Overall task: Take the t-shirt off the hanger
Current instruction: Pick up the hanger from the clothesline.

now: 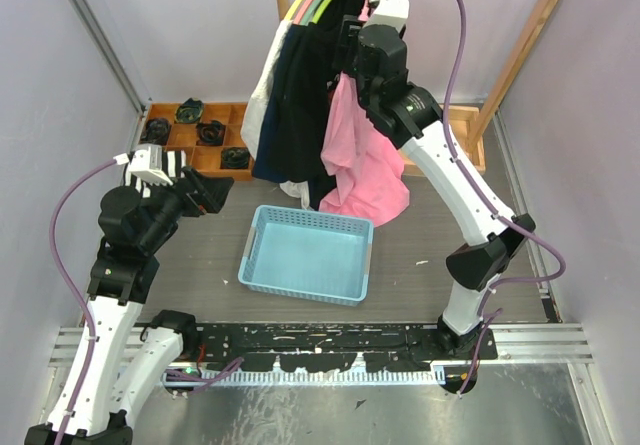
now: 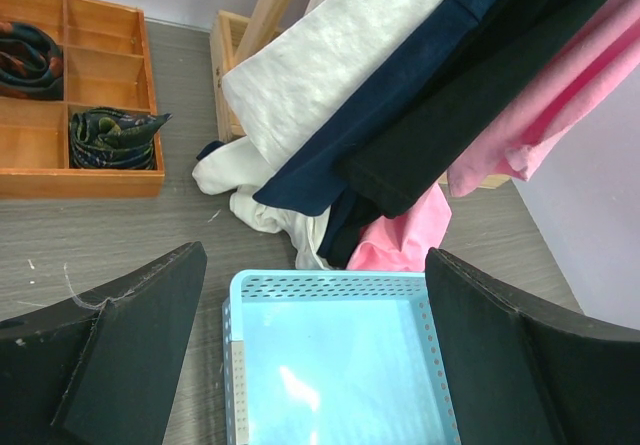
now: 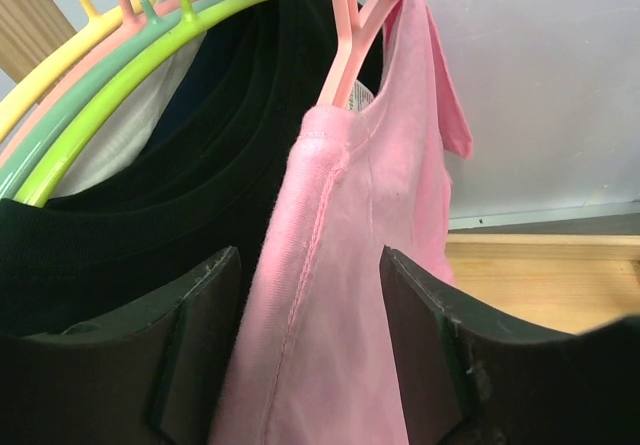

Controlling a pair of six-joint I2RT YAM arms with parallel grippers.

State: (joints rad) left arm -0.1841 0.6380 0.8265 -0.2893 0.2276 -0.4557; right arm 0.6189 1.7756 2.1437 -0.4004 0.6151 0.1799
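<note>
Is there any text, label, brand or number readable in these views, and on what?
None can be read.
The white tag at the neck of the pink t-shirt is too small and blurred to read.
The blue basket and the wooden tray show no print.

The left arm (image 1: pixel 100 337) and right arm (image 1: pixel 452 172) are white with black joints. A thin purple cable (image 1: pixel 461 13) loops along each one. The fingers (image 3: pixel 190 357) are flat and black.

The t-shirt (image 3: pixel 340 315) is pink, its hanger (image 3: pixel 345 50) salmon-pink. Beside it hang a black shirt (image 3: pixel 200 165), a navy shirt (image 2: pixel 400 105) and a white shirt (image 2: pixel 320 55). The basket (image 2: pixel 330 283) is light blue, the tray (image 2: pixel 100 181) orange-brown.
</note>
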